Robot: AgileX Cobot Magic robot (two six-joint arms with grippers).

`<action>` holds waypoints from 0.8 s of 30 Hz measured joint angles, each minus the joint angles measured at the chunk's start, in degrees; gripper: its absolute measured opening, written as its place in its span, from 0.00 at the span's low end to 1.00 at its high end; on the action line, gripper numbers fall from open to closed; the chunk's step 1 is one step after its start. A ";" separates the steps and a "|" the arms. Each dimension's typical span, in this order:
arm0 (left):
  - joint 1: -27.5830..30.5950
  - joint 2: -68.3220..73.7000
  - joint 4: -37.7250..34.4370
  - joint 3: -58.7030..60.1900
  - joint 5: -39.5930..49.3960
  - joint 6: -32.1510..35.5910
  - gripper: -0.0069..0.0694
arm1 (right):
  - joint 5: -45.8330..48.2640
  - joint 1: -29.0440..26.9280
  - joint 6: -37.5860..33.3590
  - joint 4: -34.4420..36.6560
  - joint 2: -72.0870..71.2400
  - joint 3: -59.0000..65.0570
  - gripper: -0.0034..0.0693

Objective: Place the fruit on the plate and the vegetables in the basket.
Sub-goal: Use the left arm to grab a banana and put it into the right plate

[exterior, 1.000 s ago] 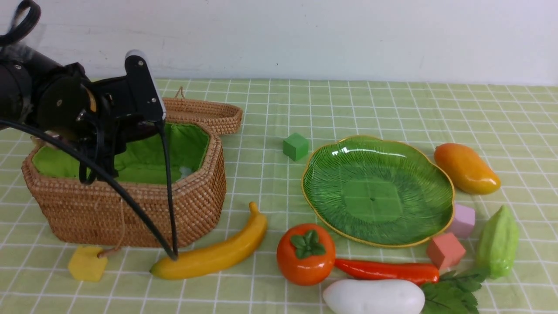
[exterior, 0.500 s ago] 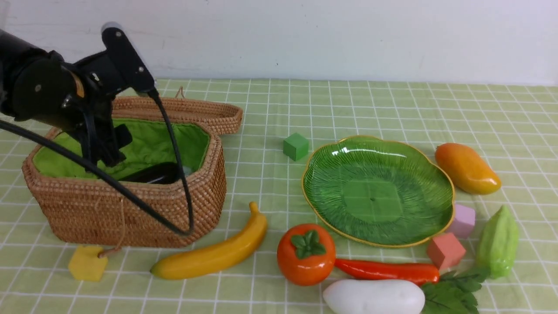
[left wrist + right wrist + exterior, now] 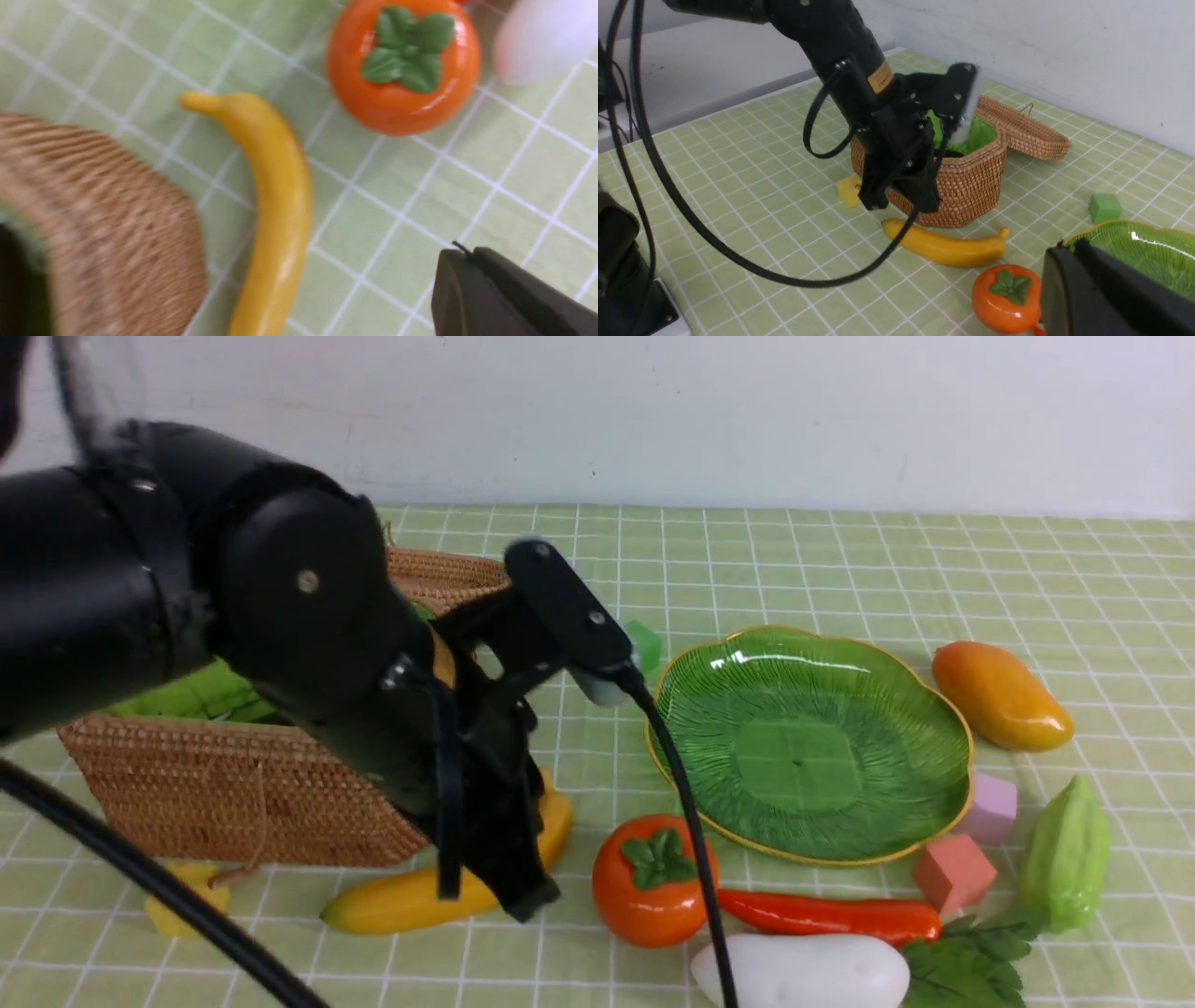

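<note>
The left gripper (image 3: 901,206), jaws spread and empty, hangs above the banana (image 3: 392,903), which lies just near of the basket (image 3: 233,784), left of the persimmon (image 3: 653,887) and plate (image 3: 943,709). The right gripper is nearly shut.

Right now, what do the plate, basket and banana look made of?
Plate: probably translucent green glass, glossy; sharp highlights, ribbed relief, gold rim.
Basket: woven wicker or rattan, matte; coiled weave shows.
Banana: hard plastic or similar, glossy; smooth uniform yellow with a long sheen.
</note>
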 joint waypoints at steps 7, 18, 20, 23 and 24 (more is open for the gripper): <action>-0.27 8.84 3.10 -0.04 -2.51 -0.67 0.42 | 1.59 0.00 0.05 -0.17 0.00 0.00 0.09; -0.27 15.53 16.56 -0.22 -10.86 -12.33 0.83 | 2.62 0.00 0.07 -0.41 0.00 0.00 0.09; -0.27 17.72 17.92 -0.22 -11.07 -12.89 0.81 | 2.69 0.00 0.07 -0.45 0.00 0.00 0.09; -0.27 19.29 19.69 -0.22 -11.49 -13.90 0.79 | 2.74 0.00 0.07 -0.52 0.00 0.00 0.09; -0.27 19.84 20.49 -0.28 -11.77 -14.45 0.78 | 2.80 0.00 0.07 -0.52 0.00 0.00 0.09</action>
